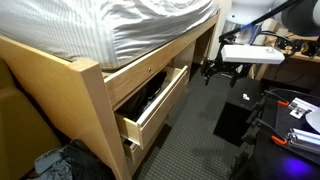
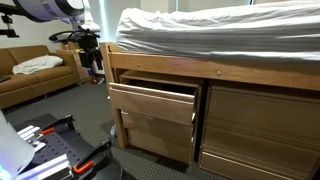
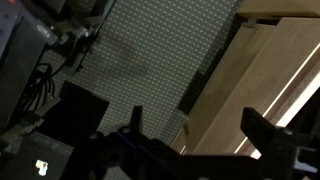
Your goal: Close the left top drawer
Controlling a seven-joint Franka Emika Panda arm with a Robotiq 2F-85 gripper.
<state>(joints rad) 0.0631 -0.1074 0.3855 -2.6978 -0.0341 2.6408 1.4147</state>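
Pincer (image 2: 93, 66): open, jaws wide apart, holding nothing, above the carpet (image 1: 200, 125).
Drawer (image 2: 152, 103): pulled out from the bed frame (image 2: 230, 72), clear of the pincer, lower than it, dark things (image 1: 152, 95) inside.

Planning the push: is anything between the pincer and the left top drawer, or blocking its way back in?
Nothing visible does. Only bare carpet lies between the pincer and the left top drawer, and its dark contents seem to sit below the side walls.
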